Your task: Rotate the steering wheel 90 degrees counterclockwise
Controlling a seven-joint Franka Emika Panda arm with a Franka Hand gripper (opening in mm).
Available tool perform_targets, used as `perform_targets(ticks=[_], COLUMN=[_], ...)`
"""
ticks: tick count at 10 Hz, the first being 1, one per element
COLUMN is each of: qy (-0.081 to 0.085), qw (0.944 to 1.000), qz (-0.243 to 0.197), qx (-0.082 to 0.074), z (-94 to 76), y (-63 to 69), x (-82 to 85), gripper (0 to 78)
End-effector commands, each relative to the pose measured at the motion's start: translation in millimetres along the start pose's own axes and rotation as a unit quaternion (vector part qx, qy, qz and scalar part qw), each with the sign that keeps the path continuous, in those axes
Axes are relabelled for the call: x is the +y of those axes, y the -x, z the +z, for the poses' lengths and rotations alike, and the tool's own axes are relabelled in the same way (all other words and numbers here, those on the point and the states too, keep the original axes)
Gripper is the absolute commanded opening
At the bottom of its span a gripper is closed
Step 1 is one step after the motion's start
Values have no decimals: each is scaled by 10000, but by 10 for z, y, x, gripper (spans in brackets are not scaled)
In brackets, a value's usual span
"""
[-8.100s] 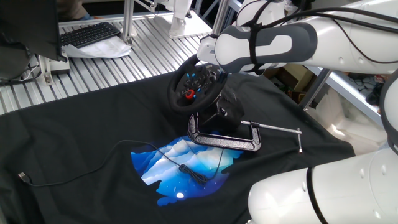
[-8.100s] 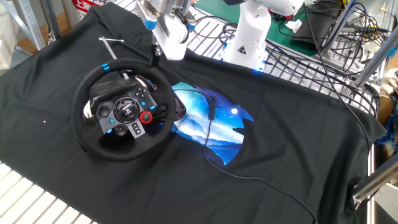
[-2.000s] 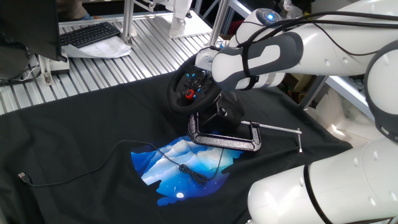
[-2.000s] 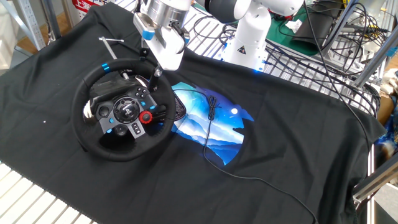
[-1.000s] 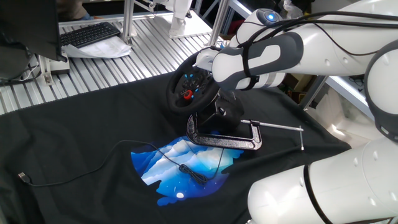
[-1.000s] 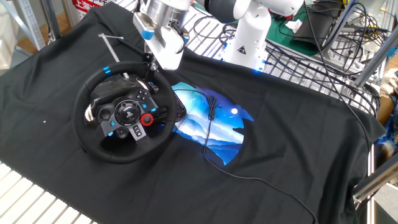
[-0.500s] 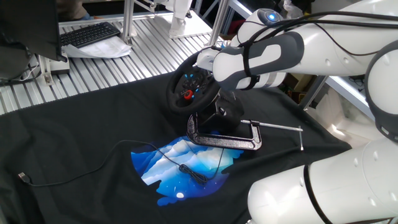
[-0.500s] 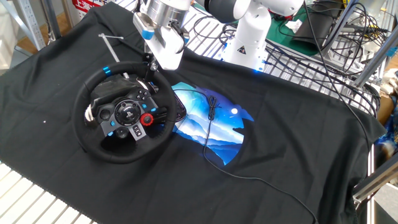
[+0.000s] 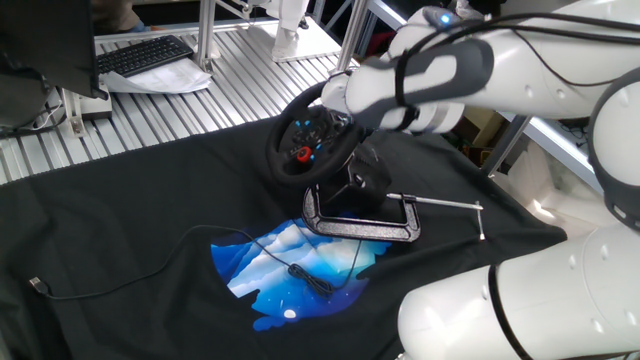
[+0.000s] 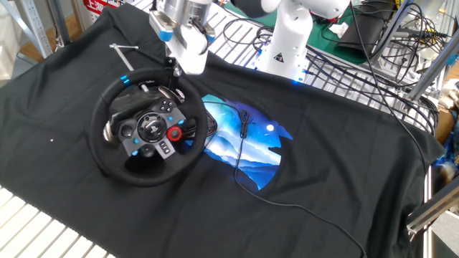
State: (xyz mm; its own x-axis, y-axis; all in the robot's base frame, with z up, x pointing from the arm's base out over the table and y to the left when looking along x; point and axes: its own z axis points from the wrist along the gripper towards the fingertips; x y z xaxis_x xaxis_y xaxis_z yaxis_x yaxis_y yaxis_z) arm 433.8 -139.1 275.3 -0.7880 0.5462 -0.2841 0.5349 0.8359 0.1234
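Observation:
The steering wheel (image 10: pixel 147 129) is black, with a red dial and blue buttons on its hub, and stands on the black cloth. A blue stripe (image 10: pixel 125 78) marks the top left of its rim. My gripper (image 10: pixel 173 72) comes down from above onto the rim's upper right and looks shut on it; the dark fingers are hard to tell from the black rim. In the one fixed view the wheel (image 9: pixel 303 145) faces left, and my white arm covers the rim's far side and most of the gripper (image 9: pixel 338 100).
A metal C-clamp (image 9: pixel 360 226) holds the wheel's base, its screw rod (image 10: pixel 123 47) sticking out behind. A thin cable (image 9: pixel 150 270) runs over the blue print (image 10: pixel 244 140). A keyboard (image 9: pixel 145 55) and a second robot base (image 10: pixel 290 43) stand beyond the cloth.
The gripper has moved down and a little left at the rim. The wheel, its base and the clamp rod have shifted and tilted with it; the hub now sits slightly further right.

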Motion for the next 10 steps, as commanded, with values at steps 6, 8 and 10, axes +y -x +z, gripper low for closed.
perform_targets(ticks=[6, 8, 10], qy=[6, -59, -45], qw=[9978, 9966, 9964], qz=[-180, -238, -239], qx=[633, 792, 809], z=[-161, -200, -192], y=[124, 142, 157], x=[-38, -39, -53], gripper=[11, 11, 11])
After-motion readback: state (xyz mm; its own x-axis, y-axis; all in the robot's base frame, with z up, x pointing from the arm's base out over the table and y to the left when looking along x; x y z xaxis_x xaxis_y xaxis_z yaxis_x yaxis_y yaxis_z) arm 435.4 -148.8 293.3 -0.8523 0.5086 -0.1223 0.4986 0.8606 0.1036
